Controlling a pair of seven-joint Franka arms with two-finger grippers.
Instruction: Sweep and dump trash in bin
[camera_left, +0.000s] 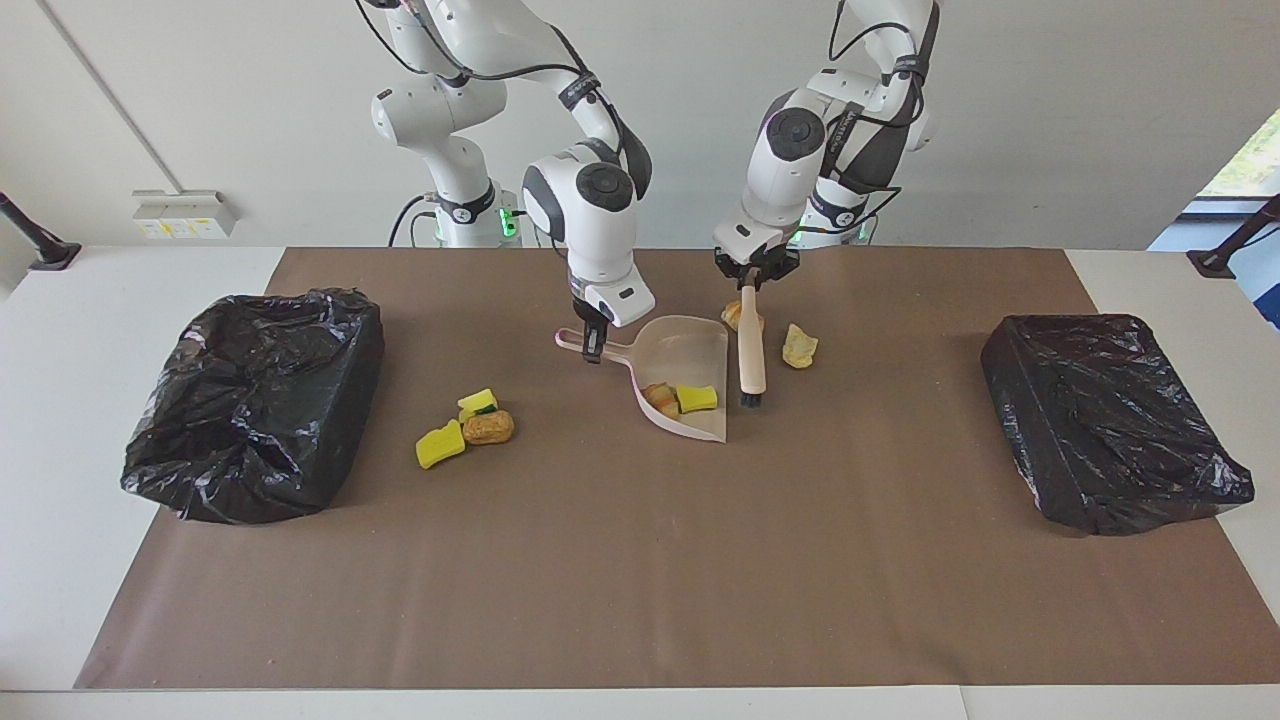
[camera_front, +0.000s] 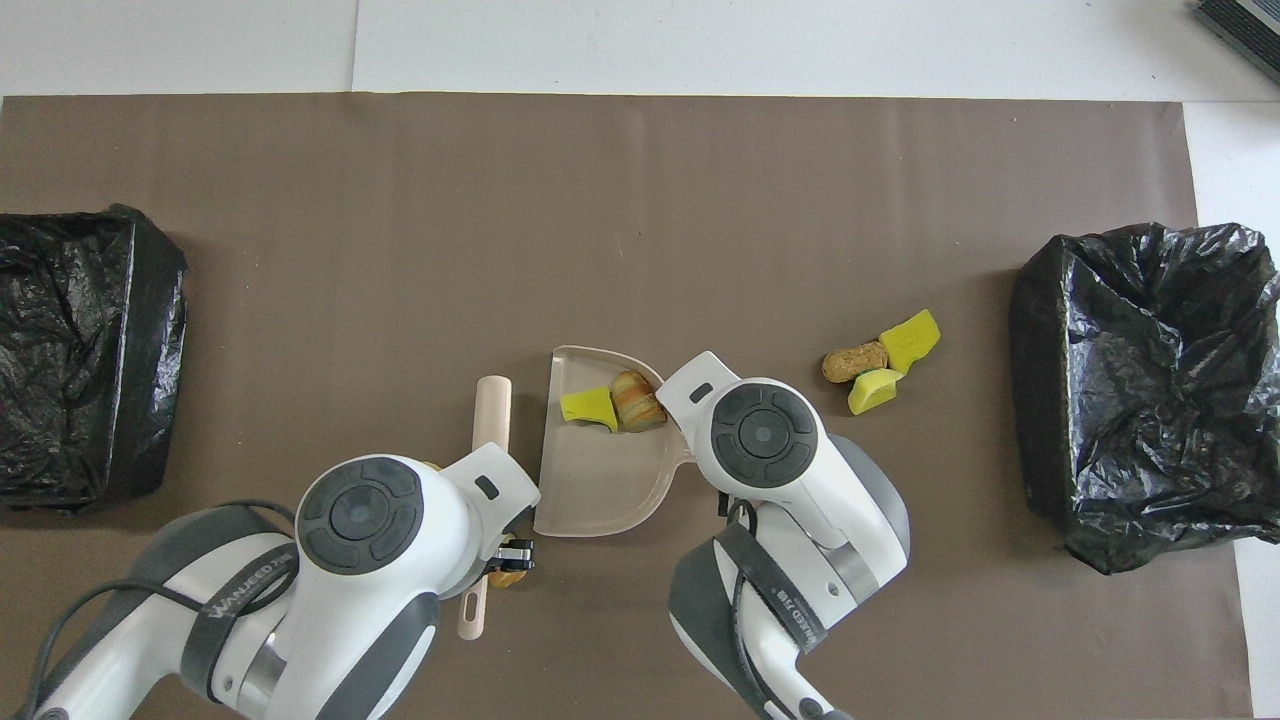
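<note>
Clock directions are read in the facing view. The black-lined bin (camera_left: 250, 400) at the right arm's end sits at the dustpan's (camera_left: 690, 350) 9 o'clock. Three pieces of trash lie near it: a yellow sponge chunk (camera_left: 439, 445), a green-topped chunk (camera_left: 478, 402) and a brown peanut in its shell.

The right gripper (camera_left: 594, 350) is clamped on the pan's handle. Two pieces already lie in the pan, a bread bit (camera_left: 659, 397) and a yellow chunk (camera_left: 697, 398).

The left gripper (camera_left: 752, 285) is pinched tight on the handle of the brush (camera_left: 751, 350), which hangs bristles-down at the pan's 3 o'clock, beside its mouth.

A croissant piece (camera_left: 735, 316) sits at the pan's 1 o'clock and a pale scrap (camera_left: 799, 345) at the brush's 3 o'clock. To sweep them well, I would:
- set the bristles down at the scrap's 3 o'clock
- draw toward 9 o'clock with the pan's lip flat on the table and braced
- keep the stroke low so the loaded pieces stay put

The second bin (camera_left: 1100, 420) is farther along at 3 o'clock.
</note>
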